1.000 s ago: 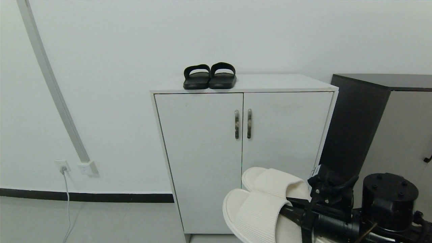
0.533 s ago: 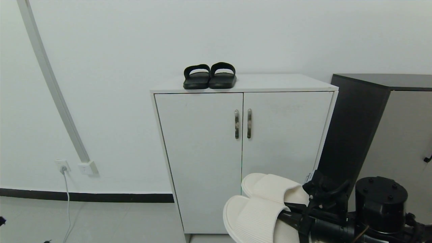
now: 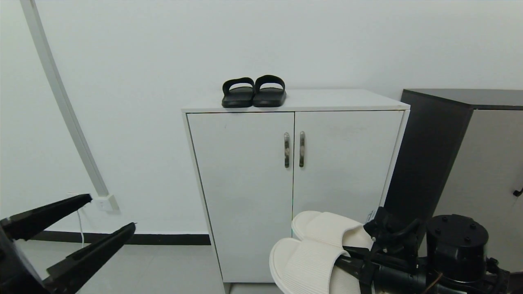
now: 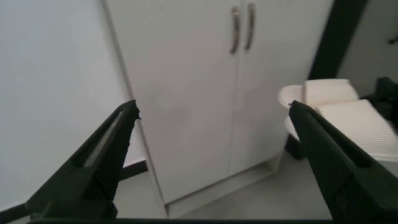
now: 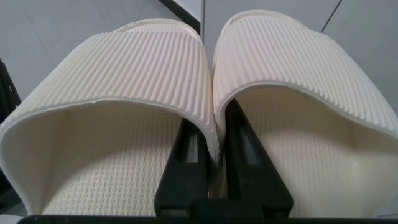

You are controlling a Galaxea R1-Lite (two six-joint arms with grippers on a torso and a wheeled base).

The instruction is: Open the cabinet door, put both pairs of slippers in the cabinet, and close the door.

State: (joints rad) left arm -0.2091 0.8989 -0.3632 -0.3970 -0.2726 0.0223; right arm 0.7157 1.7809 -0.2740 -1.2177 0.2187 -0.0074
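The white cabinet (image 3: 245,183) stands against the wall with both doors shut, its two metal handles (image 3: 294,149) side by side at the middle. A pair of black slippers (image 3: 253,92) sits on its top, toward the left. My right gripper (image 3: 347,256) is low, in front of the right door. It is shut on a pair of white ribbed slippers (image 3: 316,245), its fingers (image 5: 186,163) pinching their adjoining inner walls (image 5: 214,124). My left gripper (image 3: 112,210) is open and holds nothing, low and left of the cabinet. In the left wrist view this gripper (image 4: 212,107) faces the cabinet's (image 4: 186,93) left door, with the white slippers (image 4: 339,109) beside it.
A dark cabinet (image 3: 461,143) stands close against the white one's right side. On the wall to the left are a slanting grey conduit (image 3: 61,98) and a socket (image 3: 105,203). Bare grey floor (image 3: 163,265) lies before the cabinet's left half.
My left gripper has risen into the head view at the lower left, open. The right arm with the white slippers has sunk slightly.
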